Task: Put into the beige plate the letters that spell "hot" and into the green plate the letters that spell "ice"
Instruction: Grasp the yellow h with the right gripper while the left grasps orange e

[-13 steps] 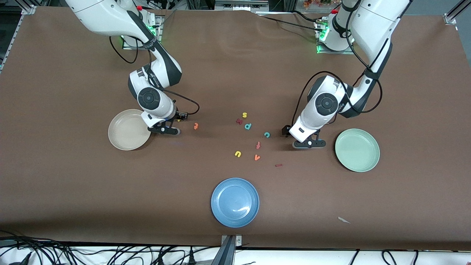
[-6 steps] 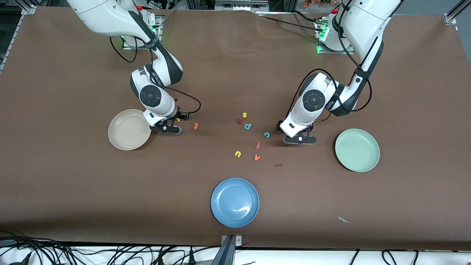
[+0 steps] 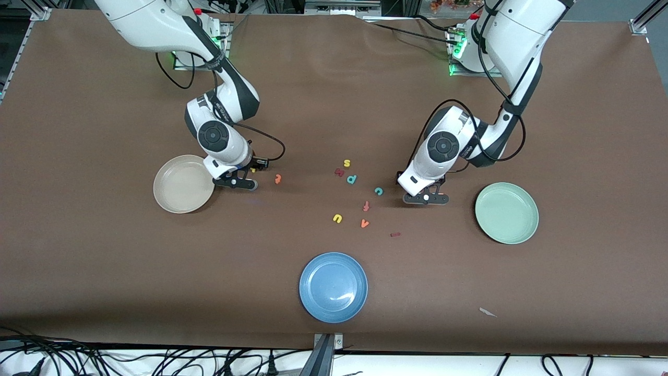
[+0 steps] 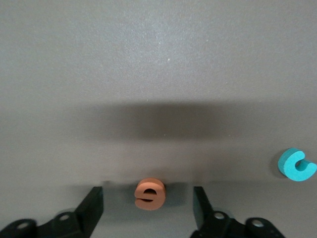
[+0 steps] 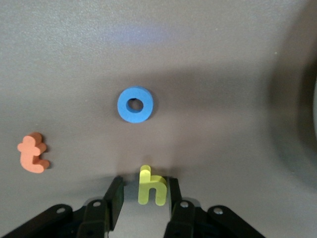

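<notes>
From across the table, a brown cloth covers the whole top, with black cables hanging along its near edge. The beige plate lies toward the right arm's end, the green plate toward the left arm's end, and a blue plate nearest the camera between them. Loose foam letters sit in the middle: a yellow "s", a teal "p", the teal "c", a yellow "u", an orange "v" and the dark red "i". The orange "t" lies near the right gripper, which is low beside the beige plate. The left gripper is low between the "c" and the green plate.

From the left wrist, the orange "e" lies on the cloth between the parted fingers, neither touching it.

From the right wrist, the yellow "h" sits between the fingers, which stand close on either side with thin gaps showing. The blue "o" lies just past it.
</notes>
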You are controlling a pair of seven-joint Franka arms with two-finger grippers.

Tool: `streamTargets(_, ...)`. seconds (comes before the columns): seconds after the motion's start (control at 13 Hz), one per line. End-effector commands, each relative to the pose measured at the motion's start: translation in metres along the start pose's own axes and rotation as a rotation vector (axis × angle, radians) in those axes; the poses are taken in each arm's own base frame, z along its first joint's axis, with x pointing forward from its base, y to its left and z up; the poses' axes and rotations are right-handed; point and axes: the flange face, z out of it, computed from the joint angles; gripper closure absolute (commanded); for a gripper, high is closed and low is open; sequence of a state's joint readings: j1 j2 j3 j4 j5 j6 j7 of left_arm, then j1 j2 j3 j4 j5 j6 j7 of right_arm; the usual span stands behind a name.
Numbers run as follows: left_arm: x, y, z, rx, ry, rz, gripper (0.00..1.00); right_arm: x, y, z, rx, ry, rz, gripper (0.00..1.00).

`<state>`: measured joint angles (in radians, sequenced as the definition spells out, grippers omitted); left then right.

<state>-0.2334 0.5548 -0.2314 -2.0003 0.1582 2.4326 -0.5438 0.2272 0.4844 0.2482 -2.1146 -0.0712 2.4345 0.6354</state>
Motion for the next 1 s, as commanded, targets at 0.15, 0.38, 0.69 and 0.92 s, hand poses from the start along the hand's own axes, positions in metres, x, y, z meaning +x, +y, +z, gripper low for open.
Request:
streamTargets(0.15,0.002,-0.0008,0.0017,0.024,0.002,0.015,0.41,-0.001,-0.002,0.0053,0.018,0.016,-0.025,0.57)
streamTargets(0.38,0.0019,-0.0008,0.0027,0.024,0.001,0.014,0.51,0.0002,0.0002,0.007,0.016,0.013,-0.074,0.57)
streamTargets(0.69,0.0013,-0.0009,0.0063,0.025,-0.005,0.012,0.58,0.0002,0.0013,0.0097,0.014,0.008,-0.073,0.58)
streamTargets(0.92,0.0011,0.0,0.0074,0.025,-0.007,0.014,0.67,0.0005,0.0022,0.0108,0.012,0.005,-0.084,0.58)
